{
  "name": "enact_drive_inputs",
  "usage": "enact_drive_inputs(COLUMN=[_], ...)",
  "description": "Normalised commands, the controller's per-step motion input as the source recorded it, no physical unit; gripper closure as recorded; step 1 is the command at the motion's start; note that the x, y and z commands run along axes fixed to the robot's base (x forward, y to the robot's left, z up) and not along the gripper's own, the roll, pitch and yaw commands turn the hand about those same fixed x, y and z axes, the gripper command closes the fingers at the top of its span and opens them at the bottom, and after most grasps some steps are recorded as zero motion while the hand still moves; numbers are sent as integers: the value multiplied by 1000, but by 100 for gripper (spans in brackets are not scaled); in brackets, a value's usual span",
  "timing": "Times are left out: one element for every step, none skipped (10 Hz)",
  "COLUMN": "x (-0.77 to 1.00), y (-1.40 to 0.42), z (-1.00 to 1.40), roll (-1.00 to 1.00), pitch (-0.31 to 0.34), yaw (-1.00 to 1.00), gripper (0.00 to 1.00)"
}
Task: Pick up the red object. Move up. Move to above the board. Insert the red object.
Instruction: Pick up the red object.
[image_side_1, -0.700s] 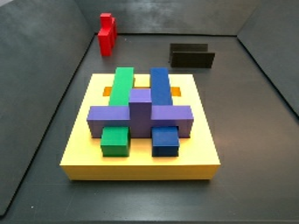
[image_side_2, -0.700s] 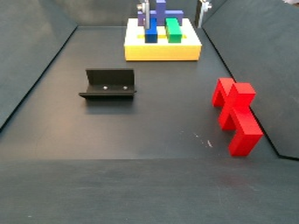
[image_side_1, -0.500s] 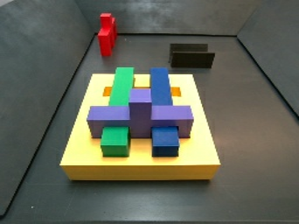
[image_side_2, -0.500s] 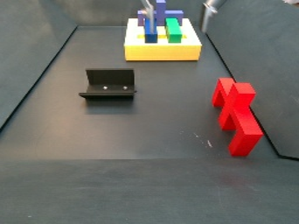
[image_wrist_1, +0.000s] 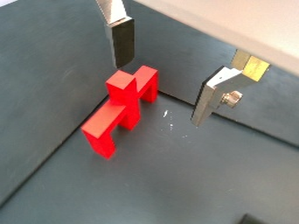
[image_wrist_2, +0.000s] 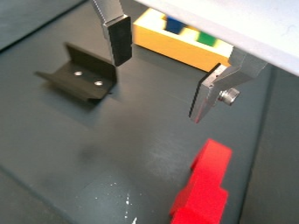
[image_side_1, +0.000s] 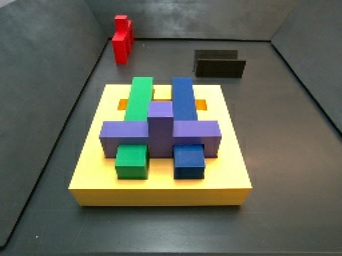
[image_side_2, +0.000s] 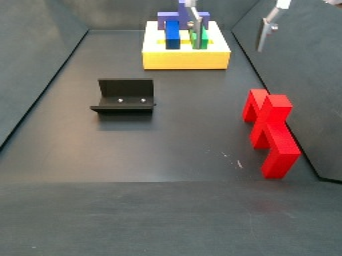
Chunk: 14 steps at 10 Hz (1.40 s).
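Observation:
The red object (image_side_2: 270, 131) stands upright on the dark floor close to a side wall; it also shows in a side view (image_side_1: 122, 38) and in both wrist views (image_wrist_1: 122, 109) (image_wrist_2: 205, 188). The yellow board (image_side_1: 160, 185) carries green, blue and purple blocks, and shows far off in a side view (image_side_2: 187, 60) and in a wrist view (image_wrist_2: 176, 54). My gripper (image_side_2: 231, 20) hangs open and empty in the air between the board and the red object. Its fingers (image_wrist_1: 122, 39) stand wide apart, above and clear of the red object. It is out of sight in one side view.
The dark fixture (image_side_2: 126, 96) stands on the floor apart from the board; it also shows in a side view (image_side_1: 219, 64) and a wrist view (image_wrist_2: 79, 74). Grey walls enclose the floor; one runs right beside the red object.
My gripper has come further into the side view near the board, with both fingers now showing. The red object, board and fixture have not moved.

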Motion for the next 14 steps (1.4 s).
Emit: enact_drive_inputs(x=[-266, -240, -229, -223, -234, -220, -180, -171, -157, -134, -189, -411, -426, -386], y=[29, 14, 14, 23, 43, 77, 169, 154, 143, 137, 83, 186, 140, 106], z=[-157, -169, -169, -160, -160, -83, 0, 0, 0, -63, -246, -360, -371, -317], roll=[0, 0, 0, 0, 0, 0, 0, 0, 0, -40, -116, -197, -167, -123], pitch=[-44, -47, -50, -54, -53, -83, -81, -87, -91, -126, -160, -157, -139, -140], yaw=[-937, -949, -951, -954, -937, -906, -811, -831, -829, -769, -734, -554, -614, -683], gripper=[0, 0, 0, 0, 0, 0, 0, 0, 0, 0, 0, 0, 0, 0])
